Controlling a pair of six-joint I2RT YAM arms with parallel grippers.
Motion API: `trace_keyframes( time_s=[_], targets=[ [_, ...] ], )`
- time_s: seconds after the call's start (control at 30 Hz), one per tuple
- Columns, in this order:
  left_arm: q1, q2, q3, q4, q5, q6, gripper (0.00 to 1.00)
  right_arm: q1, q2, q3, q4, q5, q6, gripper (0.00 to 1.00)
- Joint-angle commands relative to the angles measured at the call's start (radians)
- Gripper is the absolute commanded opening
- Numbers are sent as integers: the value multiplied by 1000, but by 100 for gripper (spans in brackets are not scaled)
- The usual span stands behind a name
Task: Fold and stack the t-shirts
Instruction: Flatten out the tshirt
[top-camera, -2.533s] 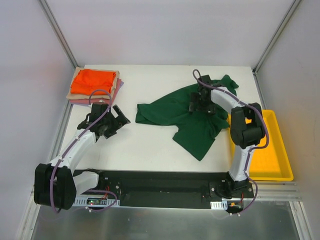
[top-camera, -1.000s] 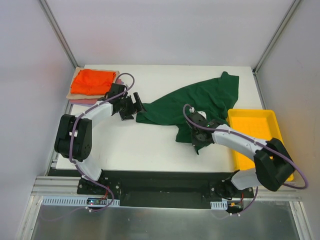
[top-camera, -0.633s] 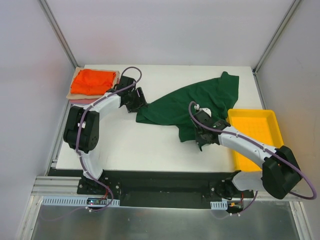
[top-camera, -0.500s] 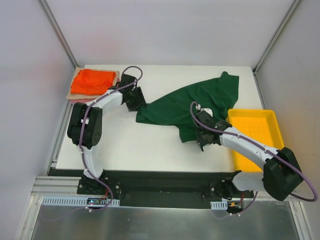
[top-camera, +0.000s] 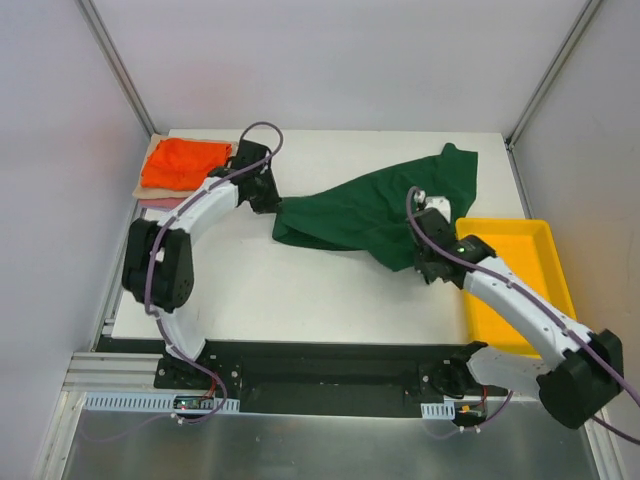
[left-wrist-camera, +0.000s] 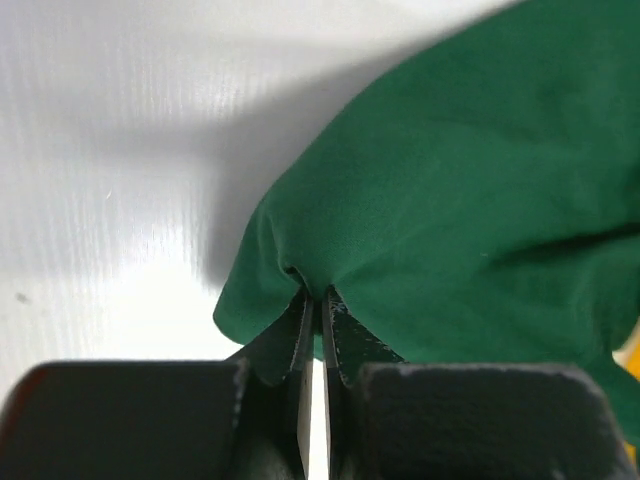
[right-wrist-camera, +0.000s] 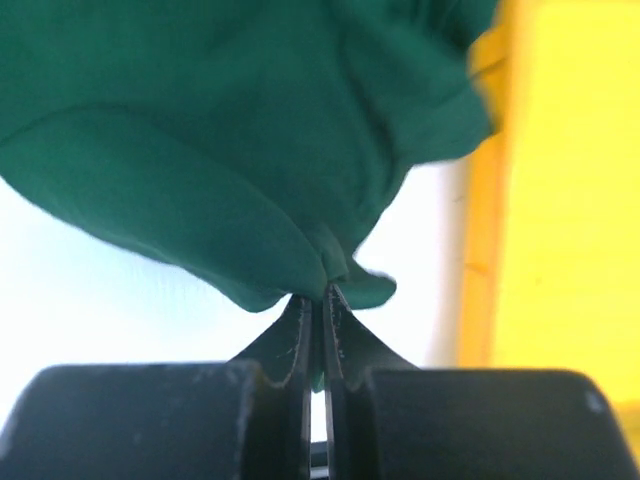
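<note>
From above, we see the left gripper (top-camera: 268, 198) at the left corner of the dark green t-shirt (top-camera: 370, 205), its fingers closed on the cloth there. The right gripper (top-camera: 421, 262) sits at the shirt's near right edge, just beside the yellow tray (top-camera: 525, 262), also pinched onto the fabric. The shirt stretches between the two across the middle of the white table (top-camera: 300, 290), with its far end running toward the back right corner. At the back left corner lies the folded stack: the orange t-shirt (top-camera: 185, 162) on top, with a tan one (top-camera: 141, 188) and a pink one (top-camera: 160, 203) showing beneath it.

In the left wrist view, we see the left gripper (left-wrist-camera: 313, 298) with its jaws pressed together, a small tuck of the green shirt (left-wrist-camera: 450, 200) caught at the tips. The cloth is raised there and casts a shadow on the table (left-wrist-camera: 100, 150).

In the right wrist view, the right gripper (right-wrist-camera: 320, 292) is likewise clamped on a gathered fold of the green shirt (right-wrist-camera: 200, 150), which hangs away from the tips. The tray (right-wrist-camera: 570, 200) fills the right side, the table (right-wrist-camera: 100, 290) the lower left.
</note>
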Motion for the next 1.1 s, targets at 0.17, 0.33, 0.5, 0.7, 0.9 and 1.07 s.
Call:
trace_keyframes(
  time_s=[0.17,0.33,0.5,0.7,0.9,1.07],
  targets=[
    [-7,-517,33,-16,-62,63,0,-47,-274,468,-95,228,-292,1],
    [-7,-747,73,-25,-72,89,0,-48,-316,737,-157,87,-363,1],
    [-7,-893,243,-25,-30,149,0,-48,-275,1094,-218,-132,-395,1],
    [-7,-907,485,-42,100,204,0,-47,-173,1429,-259,-266,-432,0],
    [-7,-881,565,-42,157,198,0,-48,-164,1471,-143,-243,-482,0],
    [-7,-779,545,-42,100,198,0,-48,-22,1486,-76,121,-622,0]
  ],
)
